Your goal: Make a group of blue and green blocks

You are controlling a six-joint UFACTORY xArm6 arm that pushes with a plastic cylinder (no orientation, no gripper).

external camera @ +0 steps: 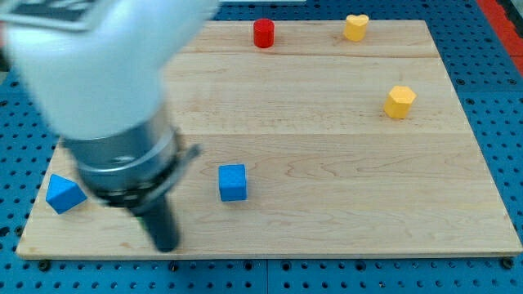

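Blue cube sits right of my tip; blue triangle lies at its left, near the board edge. No fingers here; a sliver of a green block shows beside my tip.

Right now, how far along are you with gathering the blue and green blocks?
Nothing looks done yet: the blue cube and the blue triangular block sit apart near the view's bottom. My tip rests between them, touching neither. Only a bit of a green block shows; my arm hides part of the board. Bringing the blues together and adding green remain.
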